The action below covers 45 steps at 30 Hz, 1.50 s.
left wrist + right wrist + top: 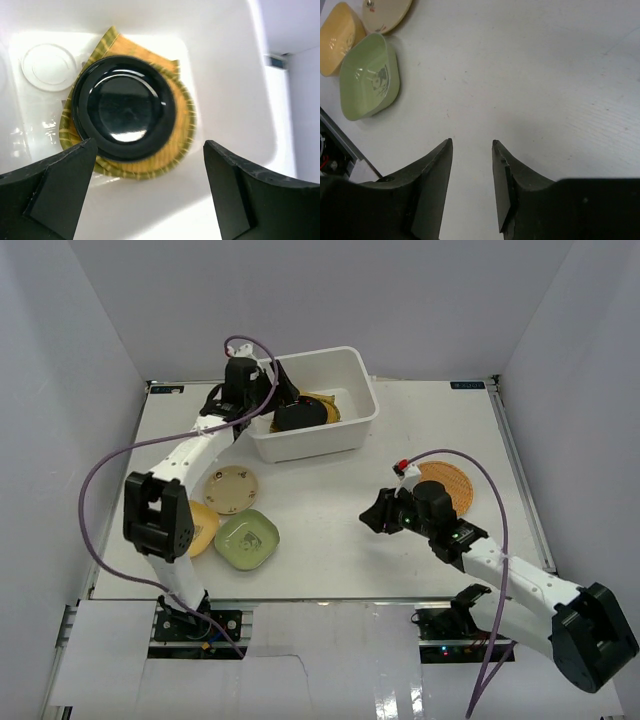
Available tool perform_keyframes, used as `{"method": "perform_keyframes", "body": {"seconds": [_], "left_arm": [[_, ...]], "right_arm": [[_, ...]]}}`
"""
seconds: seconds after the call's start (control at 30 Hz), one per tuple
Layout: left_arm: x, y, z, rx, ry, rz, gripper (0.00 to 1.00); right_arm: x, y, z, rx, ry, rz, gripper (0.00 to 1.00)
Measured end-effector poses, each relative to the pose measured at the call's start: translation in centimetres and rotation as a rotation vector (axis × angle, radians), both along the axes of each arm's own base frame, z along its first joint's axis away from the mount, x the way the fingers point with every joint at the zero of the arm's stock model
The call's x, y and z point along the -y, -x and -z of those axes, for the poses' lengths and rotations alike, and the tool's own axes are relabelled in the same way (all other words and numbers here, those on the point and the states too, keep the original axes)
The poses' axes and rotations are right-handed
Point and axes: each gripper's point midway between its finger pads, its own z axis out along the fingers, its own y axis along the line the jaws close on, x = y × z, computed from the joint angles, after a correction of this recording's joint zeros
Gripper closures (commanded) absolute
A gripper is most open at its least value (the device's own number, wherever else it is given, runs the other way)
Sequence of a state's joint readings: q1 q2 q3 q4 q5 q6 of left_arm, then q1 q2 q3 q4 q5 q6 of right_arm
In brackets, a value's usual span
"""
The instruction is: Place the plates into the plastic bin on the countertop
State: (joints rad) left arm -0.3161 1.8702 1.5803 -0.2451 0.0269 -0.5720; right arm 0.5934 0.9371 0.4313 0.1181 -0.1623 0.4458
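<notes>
Found left gripper (149, 145) spread empty above glossy black plate (124, 107), stacked on woven bamboo tray (182, 130) inside plastic bin (230, 90).

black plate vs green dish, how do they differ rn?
Shape: the black plate is round; the green dish is squarish. Finish: the black plate is glossy and plain; the green dish is pale with a faint motif in its middle. Place: the black plate sits in the bin on a woven tray; the green dish lies on the countertop. Shared: neither is held.

Black plate (124, 107) on tray (179, 137) in bin (227, 75)
</notes>
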Motion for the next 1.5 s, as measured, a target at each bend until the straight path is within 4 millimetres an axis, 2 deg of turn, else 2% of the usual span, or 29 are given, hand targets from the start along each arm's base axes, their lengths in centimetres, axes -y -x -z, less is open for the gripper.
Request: {"method": "perform_keyframes", "body": {"seconds": [0.1, 0.23, 0.3, 0.33, 0.43, 0.6, 0.7, 0.8, 0.9, 0.97, 1.0, 1.07, 1.1, 1.17, 1.3, 1.37, 1.43, 1.5], "left_arm": [[-0.8, 2.9, -5.3, 0.104, 0.036, 0.006, 0.02], [-2.6, 8.9, -12.0, 0.265, 0.091, 0.018, 0.02], [-3.6, 12.0, -14.0, 0.333, 0.107, 0.021, 0.02], [-4.2, 13.6, -14.2, 0.354, 0.106, 0.023, 0.02], [-5.6, 17.5, -12.9, 0.358, 0.083, 0.024, 0.02], [-8.4, 22.6, -7.0, 0.253, -0.009, -0.006, 0.02], [-10.3, 25.0, -4.4, 0.200, -0.063, -0.053, 0.02], [-12.0, 26.7, -3.8, 0.192, -0.097, -0.106, 0.02], [-13.2, 27.6, -3.5, 0.196, -0.116, -0.152, 0.03], [-13.7, 27.8, -3.0, 0.186, -0.129, -0.172, 0.04], [-13.9, 27.8, -2.5, 0.175, -0.136, -0.179, 0.04], [-14.2, 27.9, -1.8, 0.156, -0.150, -0.191, 0.05], [-14.3, 27.9, -1.5, 0.144, -0.159, -0.196, 0.06], [-14.6, 27.7, -1.0, 0.129, -0.173, -0.210, 0.07], [-15.1, 27.4, 0.2, 0.091, -0.199, -0.239, 0.09], [-15.2, 27.3, 0.9, 0.070, -0.209, -0.252, 0.09], [-15.3, 27.2, 1.7, 0.043, -0.218, -0.259, 0.09], [-15.4, 27.0, 2.3, 0.021, -0.225, -0.267, 0.10]], "right_arm": [[-1.9, 1.1, 1.4, -0.037, 0.017, -0.060, 0.45], [-4.6, 2.3, 3.0, -0.074, 0.057, -0.137, 0.40], [-6.3, 2.4, 3.4, -0.084, 0.075, -0.172, 0.36], [-7.3, 2.3, 3.5, -0.084, 0.084, -0.186, 0.36], [-10.3, 2.2, 3.4, -0.076, 0.096, -0.232, 0.34], [-15.6, 1.8, 3.7, -0.065, 0.113, -0.295, 0.32], [-18.5, 1.5, 4.2, -0.059, 0.130, -0.322, 0.34], [-21.4, 1.2, 4.7, -0.052, 0.152, -0.347, 0.38], [-23.1, 1.0, 5.6, -0.058, 0.173, -0.360, 0.44], [-23.6, 0.9, 6.5, -0.069, 0.194, -0.360, 0.47], [-23.6, 0.8, 7.0, -0.076, 0.208, -0.355, 0.53], [-23.4, 0.6, 7.9, -0.087, 0.234, -0.346, 0.57], [-23.3, 0.6, 8.3, -0.094, 0.247, -0.342, 0.65], [-23.1, 0.5, 8.7, -0.096, 0.259, -0.341, 0.91], [-23.1, 0.4, 8.3, -0.097, 0.252, -0.333, 0.92], [-22.4, 0.5, 7.8, -0.085, 0.264, -0.321, 0.92], [-20.9, 0.7, 6.5, -0.066, 0.275, -0.311, 0.92], [-19.3, 0.6, 4.0, -0.037, 0.269, -0.293, 0.92]]}}
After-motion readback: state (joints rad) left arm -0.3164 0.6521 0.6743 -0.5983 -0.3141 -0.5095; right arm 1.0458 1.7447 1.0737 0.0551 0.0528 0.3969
